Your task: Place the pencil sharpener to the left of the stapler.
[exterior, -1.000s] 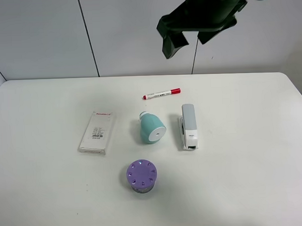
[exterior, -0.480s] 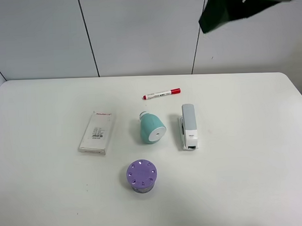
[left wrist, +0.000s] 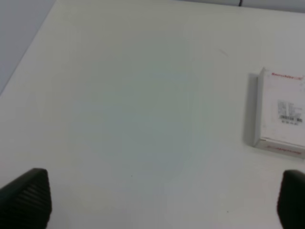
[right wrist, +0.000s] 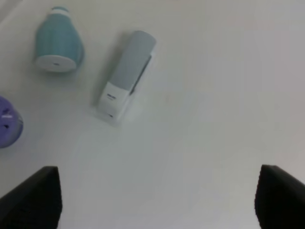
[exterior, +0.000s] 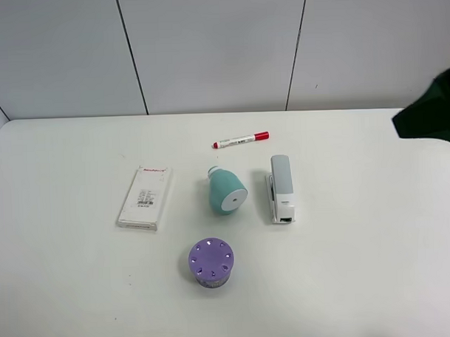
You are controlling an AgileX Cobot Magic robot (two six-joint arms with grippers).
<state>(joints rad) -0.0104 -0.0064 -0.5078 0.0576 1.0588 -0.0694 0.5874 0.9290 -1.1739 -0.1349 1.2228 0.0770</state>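
Teal plastic identifies the pencil sharpener (exterior: pixel 226 192), which lies on its side near the middle of the white table (exterior: pixel 361 267), flat white face turned toward the near edge and small white tip toward the far wall. It sits just beside the stapler (exterior: pixel 280 188), on that item's left in the overhead view, with a clear strip of table between the two; they do not touch. The stapler, light grey and white, lies lengthwise, roughly parallel to the sharpener.

A red-capped white marker (exterior: pixel 241 140) rests beyond both items, toward the wall. A purple cylinder (exterior: pixel 211 263) with holes in its top stands nearer the front edge, apart from the sharpener. A flat white box (exterior: pixel 145 197) with a printed label lies well to the left.

Right gripper (right wrist: pixel 157 198): the wrist view shows both finger ends spread wide at the frame corners with nothing between them, so the claw stands open and empty, raised above bare table to the side of the stapler (right wrist: pixel 126 76) and sharpener (right wrist: pixel 58 42). In the overhead view only a dark part of this arm shows at the right margin.

Left gripper (left wrist: pixel 164 200): the fingers are likewise parted wide, holding nothing, over bare table with the box (left wrist: pixel 281 112) at the edge of its view.
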